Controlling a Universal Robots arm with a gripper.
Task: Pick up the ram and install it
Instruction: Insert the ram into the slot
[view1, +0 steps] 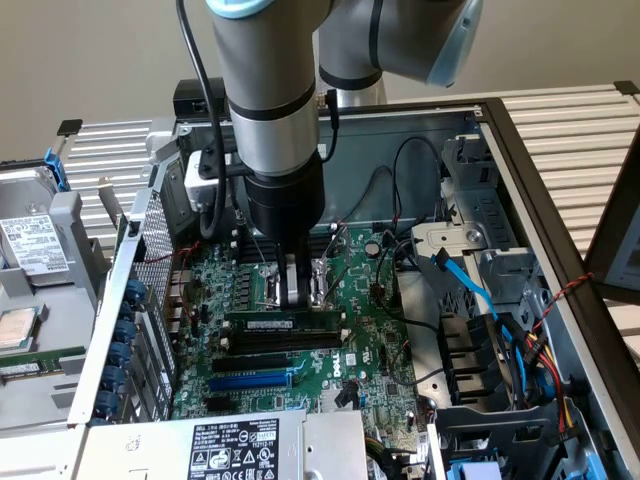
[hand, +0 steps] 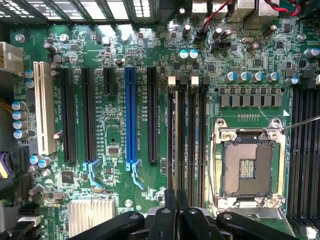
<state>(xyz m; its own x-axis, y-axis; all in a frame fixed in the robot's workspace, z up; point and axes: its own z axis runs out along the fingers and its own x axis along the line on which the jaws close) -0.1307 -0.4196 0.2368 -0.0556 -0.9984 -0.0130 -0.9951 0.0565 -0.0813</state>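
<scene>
An open computer case (view1: 520, 150) lies on its side, and one grey robot arm (view1: 270, 100) reaches down into it over a single green motherboard (view1: 370, 330). At the case's near end sits one metal power supply (view1: 330, 445) with a black label (view1: 235, 445) whose print is too small to read. In the wrist view the board carries one empty square processor socket (hand: 247, 167) and one finned silver heatsink (hand: 90, 217). Its long expansion slots there count one white (hand: 44, 107), three black (hand: 67, 115) and one blue slot (hand: 131, 115), with one short black slot among them. Next to the socket runs a bank of four narrow black memory slots (hand: 192, 140) with pale end clips. The ram (view1: 285, 327), one green stick with a small white label that cannot be read, stands on edge along this bank. From above it shows as a thin pale line (hand: 176, 140); which slot it is in I cannot tell. The tool (view1: 294, 295) is directly over it, its dark fingers (hand: 170, 210) pinched close on the ram's upper edge.
</scene>
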